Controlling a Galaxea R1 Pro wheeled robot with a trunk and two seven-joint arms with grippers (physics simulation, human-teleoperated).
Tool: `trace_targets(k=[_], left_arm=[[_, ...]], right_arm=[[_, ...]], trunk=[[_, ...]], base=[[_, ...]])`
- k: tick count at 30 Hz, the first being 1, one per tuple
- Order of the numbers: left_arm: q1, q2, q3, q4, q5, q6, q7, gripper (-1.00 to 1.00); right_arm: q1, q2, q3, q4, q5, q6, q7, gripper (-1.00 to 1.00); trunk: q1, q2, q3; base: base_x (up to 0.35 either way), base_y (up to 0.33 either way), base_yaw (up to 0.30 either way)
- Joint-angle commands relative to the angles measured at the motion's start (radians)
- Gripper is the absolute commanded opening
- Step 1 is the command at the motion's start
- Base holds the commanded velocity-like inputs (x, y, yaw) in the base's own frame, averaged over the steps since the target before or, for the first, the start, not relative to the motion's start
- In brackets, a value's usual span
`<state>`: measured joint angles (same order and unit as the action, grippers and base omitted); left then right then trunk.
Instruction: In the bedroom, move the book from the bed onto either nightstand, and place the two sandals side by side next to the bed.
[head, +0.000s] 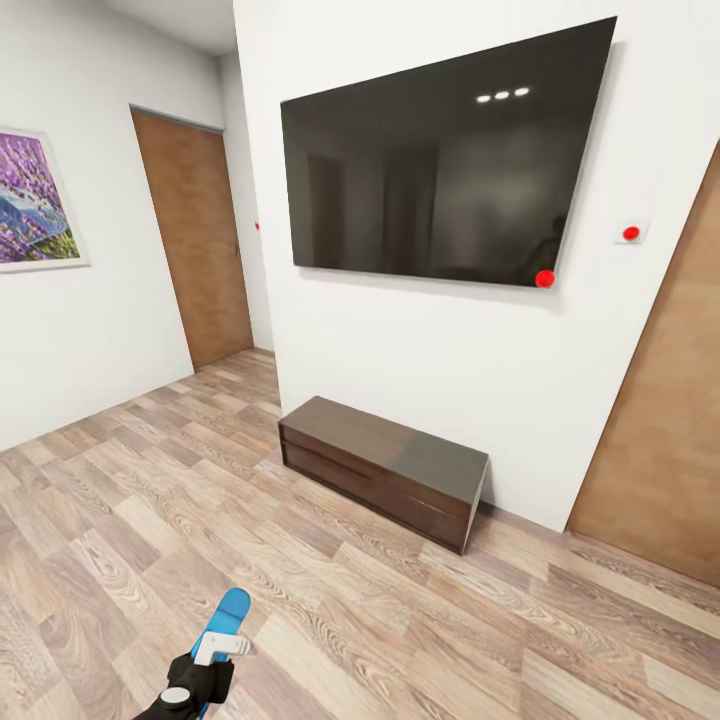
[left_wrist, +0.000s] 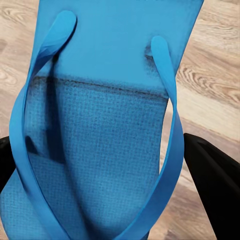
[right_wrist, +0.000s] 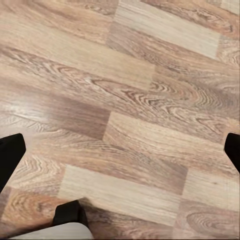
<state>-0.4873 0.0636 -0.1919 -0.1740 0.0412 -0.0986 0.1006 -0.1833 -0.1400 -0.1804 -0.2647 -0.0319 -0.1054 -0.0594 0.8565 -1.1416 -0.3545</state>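
Blue foam sandal (left_wrist: 100, 150) clamped in left gripper (head: 205, 672), likely light, flexible; best pinched across sole edges, not straps. Right gripper (right_wrist: 120, 155) spread, empty.

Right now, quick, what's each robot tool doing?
Left tool: closed on a blue sandal.
Right tool: open, holding nothing, with wood floor beyond its fingers.

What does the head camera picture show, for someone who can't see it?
The left gripper holds a blue sandal low over a wood-plank floor. Ahead, a big dark TV hangs on a white wall above a long low dark bench. Brown doors stand on both sides, and a purple picture hangs left.
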Motion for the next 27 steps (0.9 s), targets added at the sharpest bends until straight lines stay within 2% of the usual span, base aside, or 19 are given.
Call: trace_targets(k=[1,8,27], left_arm=[[-0.001,0.0,-0.009,0.001,0.003,-0.004,0.005,-1.0],[-0.001,0.0,-0.009,0.003,0.003,-0.007,0.006,-1.0],[-0.001,0.001,-0.009,0.004,0.004,-0.007,0.007,-1.0]], right_arm=[[-0.001,0.001,0.0,0.004,-0.003,-0.003,0.0,1.0],[-0.001,0.005,0.0,0.015,-0.004,-0.003,0.074,1.0],[-0.001,0.017,-0.003,0.019,-0.01,-0.007,0.16,1.0]], trunk=[[-0.004,0.007,0.002],[-0.031,0.056,0.024],[-0.104,0.189,0.084]], base=[[0.0,0.0,0.0],[0.0,0.0,0.0],[0.0,0.0,0.0]])
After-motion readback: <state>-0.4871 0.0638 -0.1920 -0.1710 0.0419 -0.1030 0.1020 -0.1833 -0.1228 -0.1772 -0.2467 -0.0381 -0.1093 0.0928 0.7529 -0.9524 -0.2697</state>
